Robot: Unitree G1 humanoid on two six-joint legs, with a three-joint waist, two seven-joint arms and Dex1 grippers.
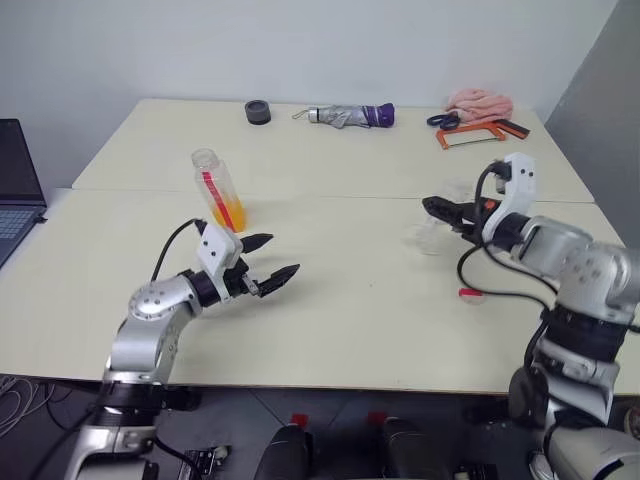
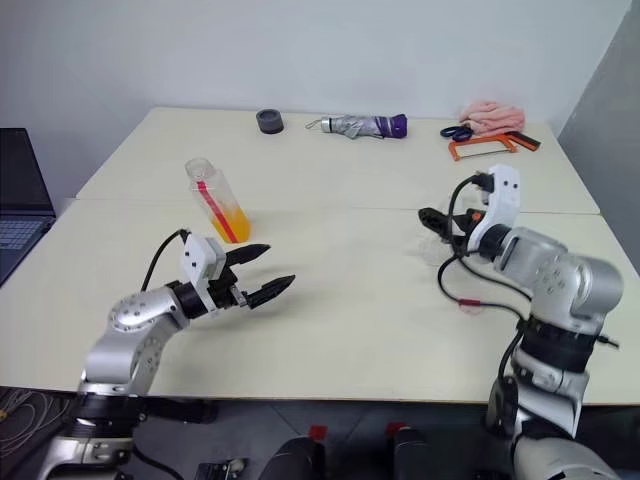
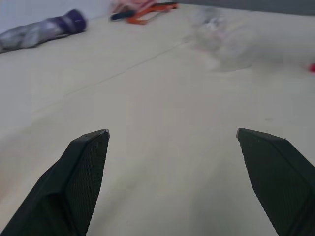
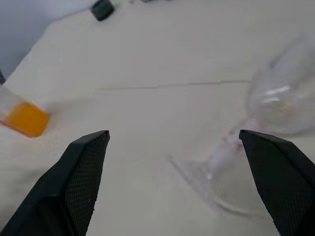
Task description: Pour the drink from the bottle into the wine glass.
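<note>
two pincers hover over the bench [image 1: 330, 300], fingers apart and empty: left pincer [image 1: 272, 262] near the uncapped bottle [image 1: 217, 189], which stands holding orange drink [image 1: 230, 215]; right pincer [image 1: 438, 209] just beside the wine glass [image 4: 256, 132].

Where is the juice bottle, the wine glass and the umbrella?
bottle [image 1: 217, 195], left eye view, on its red label.
wine glass [image 4: 280, 105], right wrist view, on its bowl.
umbrella [image 2: 362, 126], right eye view, on its grey canopy.

Office-like room — pale tables [image 1: 330, 290], laptop [image 1: 15, 190], bare wall.
</note>
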